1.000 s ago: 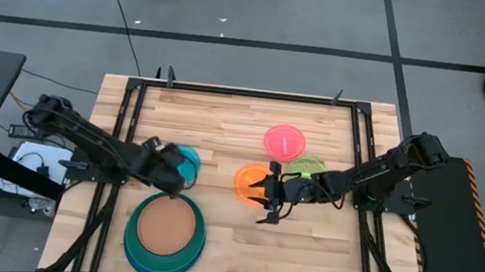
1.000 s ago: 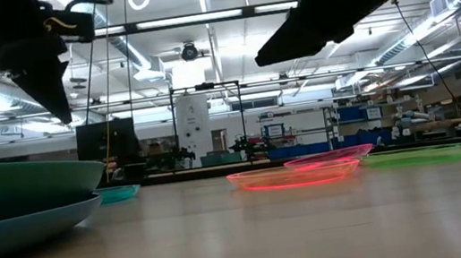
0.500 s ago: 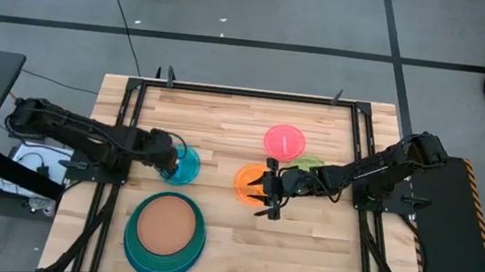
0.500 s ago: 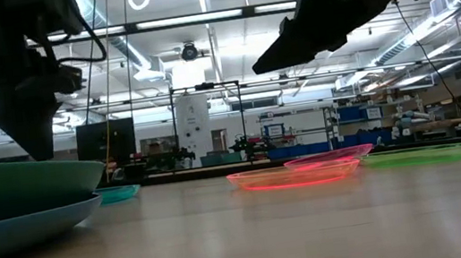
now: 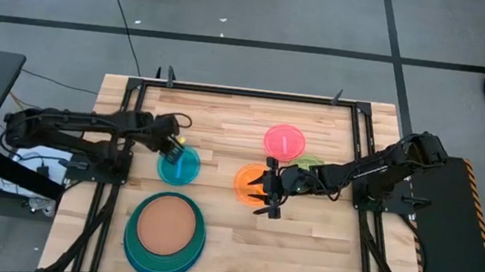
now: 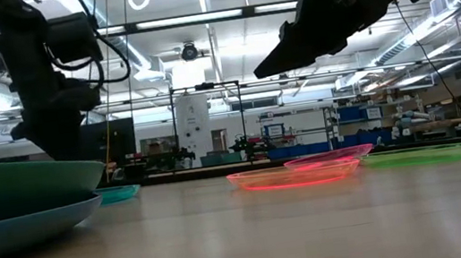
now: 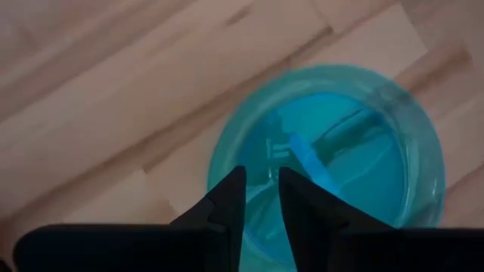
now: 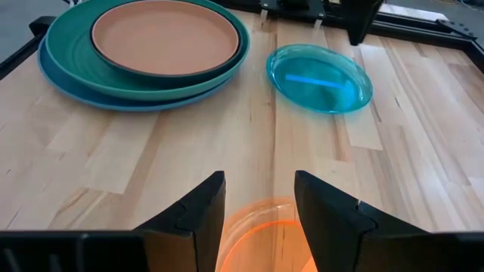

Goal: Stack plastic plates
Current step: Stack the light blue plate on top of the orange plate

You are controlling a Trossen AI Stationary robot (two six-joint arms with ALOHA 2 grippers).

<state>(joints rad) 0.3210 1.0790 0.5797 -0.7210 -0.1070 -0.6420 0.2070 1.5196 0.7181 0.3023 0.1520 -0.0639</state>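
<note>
**Two small plates to lift, one stack to feed**

The left claw (image 5: 170, 149) hangs just over the far rim of the cyan plate (image 5: 179, 165), toward the counter's (image 5: 225, 125) left edge, its fingers nearly closed with only a thin slit between them and nothing held. The right claw (image 5: 267, 194) hovers beside the orange plate (image 5: 249, 182) near the counter's middle, fingers parted about halfway and empty.

To do this well, I judge each claw should widen a touch, then drop onto a plate's raised rim and pinch it edge-on (a flat grab from above would likely slide off).

The small plates are thin, glossy, see-through plastic, shallow with upturned lips; the pink plate (image 5: 284, 142) and green plate (image 5: 308, 167) lie toward the right edge, the green one partly under the right arm. The stack (image 5: 166, 230) at the near-left holds a matte brown plate (image 5: 165, 224) on a teal plate (image 8: 239, 50) over a blue plate (image 8: 60, 74), all opaque and thicker. The counter is pale plank wood with visible grain.
</note>
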